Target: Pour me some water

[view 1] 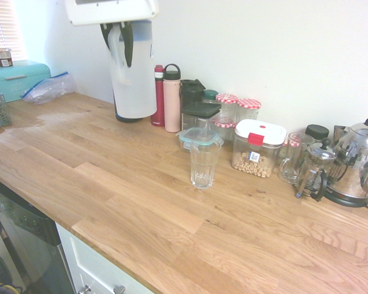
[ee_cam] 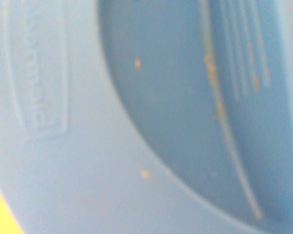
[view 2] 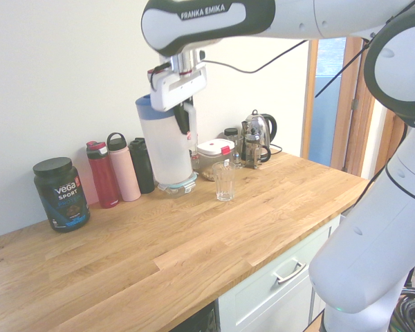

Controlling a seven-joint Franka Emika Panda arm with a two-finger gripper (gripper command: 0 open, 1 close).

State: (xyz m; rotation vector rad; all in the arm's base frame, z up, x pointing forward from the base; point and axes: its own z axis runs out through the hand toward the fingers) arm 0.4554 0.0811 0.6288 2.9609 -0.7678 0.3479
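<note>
One tall frosted-white plastic jug [view 1: 134, 76] with a blue lid [view 2: 151, 107] hangs beneath the pincer [view 1: 119, 55], whose two dark fingers are pinching it at its handle side; its base is raised off the wooden counter [view 1: 141, 202] and it leans slightly. The water belongs in that jug, but its level is hard to read through the cloudy wall. One clear, fluted glass tumbler [view 1: 203, 165] stands upright on the counter, lower than the pincer and off toward the kettle side. Farther from the pincer that way are one clear container with a white lid and red clasp [view 1: 257, 149], holding ring-shaped cereal, one clear glass mug [view 1: 294, 158], one glass French press [view 1: 317, 168] and one shiny steel kettle [view 1: 354, 160]. Lower than the pincer, near the wall, stand two slim bottles, one red [view 1: 159, 101] and one pink [view 1: 172, 104]. One black tub with a black lid [view 2: 61, 197] sits beyond them, on the opposite side of the pincer from the kettle.
</note>
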